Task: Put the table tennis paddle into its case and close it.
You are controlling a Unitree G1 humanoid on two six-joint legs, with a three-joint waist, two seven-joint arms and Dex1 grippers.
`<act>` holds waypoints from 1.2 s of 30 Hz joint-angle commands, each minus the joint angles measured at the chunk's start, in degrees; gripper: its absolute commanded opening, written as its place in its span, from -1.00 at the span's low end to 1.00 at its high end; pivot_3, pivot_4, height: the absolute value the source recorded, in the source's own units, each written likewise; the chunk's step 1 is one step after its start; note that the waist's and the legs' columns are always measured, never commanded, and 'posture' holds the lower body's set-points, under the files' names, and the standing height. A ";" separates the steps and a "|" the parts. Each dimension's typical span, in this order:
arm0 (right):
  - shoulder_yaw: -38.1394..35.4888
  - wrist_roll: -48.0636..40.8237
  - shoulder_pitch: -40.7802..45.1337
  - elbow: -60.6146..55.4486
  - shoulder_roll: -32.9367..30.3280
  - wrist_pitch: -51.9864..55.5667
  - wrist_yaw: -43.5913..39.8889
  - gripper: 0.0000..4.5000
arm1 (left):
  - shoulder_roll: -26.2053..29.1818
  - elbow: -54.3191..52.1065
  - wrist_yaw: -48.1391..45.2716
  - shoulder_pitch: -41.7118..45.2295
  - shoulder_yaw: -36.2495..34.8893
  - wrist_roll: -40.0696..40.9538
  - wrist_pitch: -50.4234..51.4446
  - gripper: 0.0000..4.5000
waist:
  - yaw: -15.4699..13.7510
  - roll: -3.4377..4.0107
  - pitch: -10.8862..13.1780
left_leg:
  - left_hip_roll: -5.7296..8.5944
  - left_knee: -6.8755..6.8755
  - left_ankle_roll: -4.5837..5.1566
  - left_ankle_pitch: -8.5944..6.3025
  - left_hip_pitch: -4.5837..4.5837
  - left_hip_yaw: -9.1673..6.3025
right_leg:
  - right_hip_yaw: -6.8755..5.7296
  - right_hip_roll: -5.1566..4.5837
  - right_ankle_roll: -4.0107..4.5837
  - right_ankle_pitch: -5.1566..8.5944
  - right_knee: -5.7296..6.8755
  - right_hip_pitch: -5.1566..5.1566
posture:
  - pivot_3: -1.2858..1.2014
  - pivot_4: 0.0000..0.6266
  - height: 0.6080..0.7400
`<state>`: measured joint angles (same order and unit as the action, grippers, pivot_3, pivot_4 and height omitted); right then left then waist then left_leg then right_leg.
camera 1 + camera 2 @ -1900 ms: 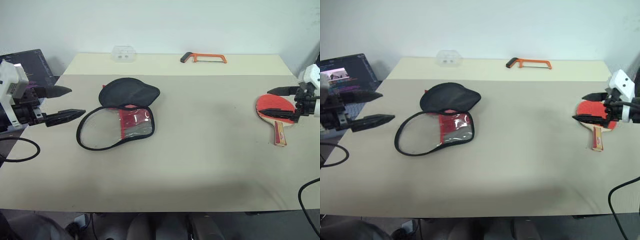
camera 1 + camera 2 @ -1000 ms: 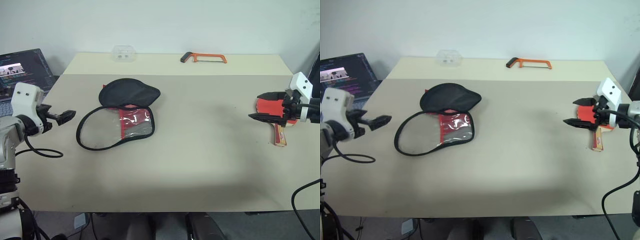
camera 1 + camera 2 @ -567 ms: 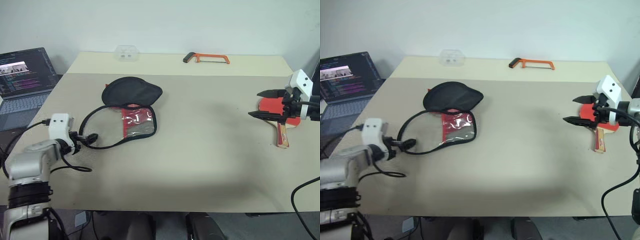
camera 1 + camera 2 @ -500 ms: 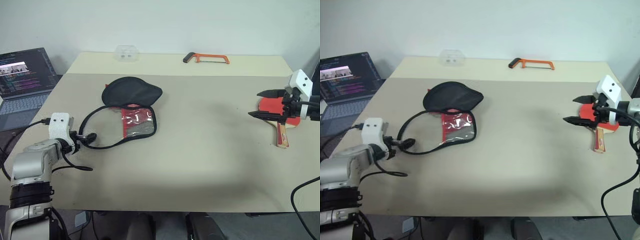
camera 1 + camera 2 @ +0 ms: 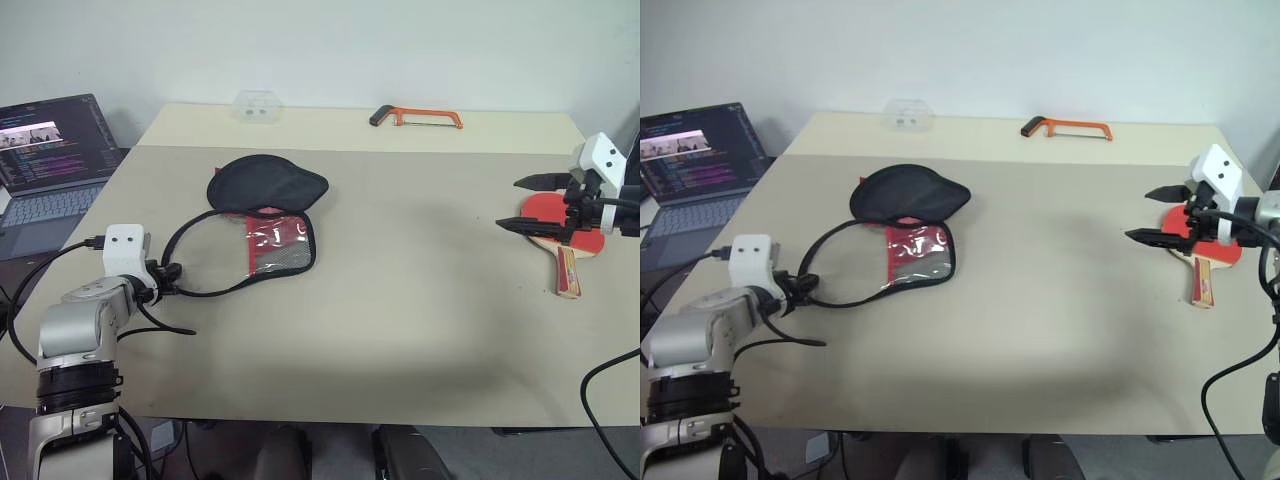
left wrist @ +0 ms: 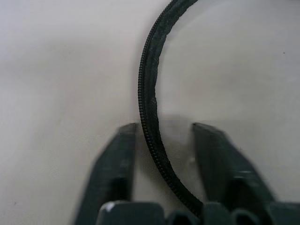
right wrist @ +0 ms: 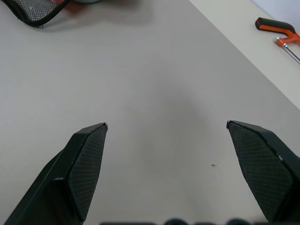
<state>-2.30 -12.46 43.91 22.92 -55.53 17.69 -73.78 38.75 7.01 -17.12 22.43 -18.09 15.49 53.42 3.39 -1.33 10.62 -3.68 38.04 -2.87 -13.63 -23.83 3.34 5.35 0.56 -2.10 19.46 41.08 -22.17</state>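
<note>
The case [image 5: 268,186] lies open at the table's left, its black flap folded back and its red part with the clear window [image 5: 278,243] facing up. My left gripper [image 5: 172,275] rests low at the case's left edge. In the left wrist view its fingers [image 6: 123,145] stand on either side of the black zipper rim [image 6: 147,93], with a gap on each side. The table tennis paddle [image 5: 572,216] lies red face up at the far right, handle toward me. My right gripper [image 5: 508,204] hovers open just left of and above it, holding nothing.
A laptop [image 5: 48,140] stands open off the table's left edge. An orange hacksaw [image 5: 415,116] and a small clear plastic box [image 5: 257,103] lie at the back. A black cable [image 5: 150,325] trails by my left arm.
My left arm dropped and moved right to the case's left rim, and its fingers narrowed around the rim. The right arm shifted slightly left.
</note>
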 commanded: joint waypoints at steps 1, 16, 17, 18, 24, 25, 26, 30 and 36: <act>-0.45 -0.04 2.01 -0.19 -0.15 -0.98 -0.06 1.00 | 1.09 -1.42 -0.69 0.73 0.31 -0.56 -0.60 -0.76 | -0.02 0.00 0.00 | 0.00 0.00 0.00 0.00 0.00 0.00 | 0.00 0.00 0.00 0.00 0.00 0.00 | 0.03 -0.52 1.00; -0.39 -0.16 2.01 0.22 -0.21 -1.40 0.51 1.00 | 13.74 16.99 -24.02 13.65 20.68 -15.83 -41.93 -0.97 | -0.29 0.00 0.00 | 0.03 -0.02 -0.01 0.01 -0.02 0.06 | -0.08 0.04 0.00 0.00 -0.07 -0.02 | 0.03 -0.52 1.00; -0.45 -0.21 1.88 0.11 -0.24 -1.36 0.54 1.00 | 13.86 19.94 -24.71 15.75 22.15 -17.64 -45.24 -0.97 | -0.31 0.00 0.00 | 0.04 -0.02 0.00 0.00 -0.02 0.07 | -0.08 0.04 0.00 0.00 -0.07 -0.02 | 0.03 -0.52 1.00; -0.53 -0.28 1.76 -0.06 -0.30 -1.23 0.59 1.00 | 13.73 23.52 -25.35 18.29 23.84 -19.59 -49.02 -0.97 | -0.29 0.00 0.00 | 0.05 -0.02 0.00 0.00 -0.02 0.08 | -0.07 0.05 0.00 0.00 -0.08 -0.02 | 0.03 -0.52 1.00; -1.03 -0.47 1.17 -0.70 -0.87 -0.94 0.97 1.00 | 9.55 39.02 -25.81 31.49 27.60 -24.61 -61.49 -0.97 | -0.35 0.00 0.00 | 0.04 -0.04 0.00 0.00 -0.06 0.14 | -0.04 0.05 0.00 0.00 -0.12 -0.07 | 0.03 -0.52 1.00; -1.14 -0.54 1.03 -0.88 -0.99 -0.87 1.03 1.00 | 8.86 40.95 -25.47 33.13 27.61 -25.10 -62.77 -0.97 | -0.42 0.00 0.00 | 0.03 -0.03 0.01 0.00 -0.07 0.12 | -0.05 0.05 0.00 0.00 -0.12 -0.07 | 0.03 -0.52 1.00; -1.31 -0.63 0.81 -1.10 -1.12 -0.77 1.11 1.00 | 8.22 42.77 -24.83 34.59 27.56 -25.60 -63.92 -0.97 | -0.45 0.00 0.00 | 0.03 -0.03 0.01 0.00 -0.09 0.12 | -0.06 0.05 0.00 0.00 -0.12 -0.08 | 0.03 -0.52 1.00; -1.93 -0.84 -0.29 -1.93 -1.68 -0.62 1.61 1.00 | 6.16 48.14 -22.91 38.19 27.36 -27.08 -68.35 -0.97 | -0.33 0.00 0.00 | 0.03 -0.05 0.00 0.00 -0.08 0.14 | -0.01 0.06 0.00 0.00 -0.12 -0.10 | 0.03 -0.52 1.00; -2.92 -1.33 -1.44 -3.16 -2.39 -0.06 1.88 1.00 | 2.69 48.84 -27.94 39.52 23.98 -22.34 -66.01 -0.97 | -0.42 0.00 0.00 | 0.02 -0.05 -0.02 0.01 -0.09 0.14 | -0.04 0.05 0.00 0.00 -0.11 -0.11 | 0.03 -0.52 1.00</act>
<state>-3.08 -12.68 42.12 21.89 -56.28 17.41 -72.20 41.07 56.47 -43.77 59.78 8.23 -8.91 -13.15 2.96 -1.33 10.63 -3.66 38.00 -2.89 -13.62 -23.92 3.48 5.31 0.61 -2.11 19.47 40.98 -22.28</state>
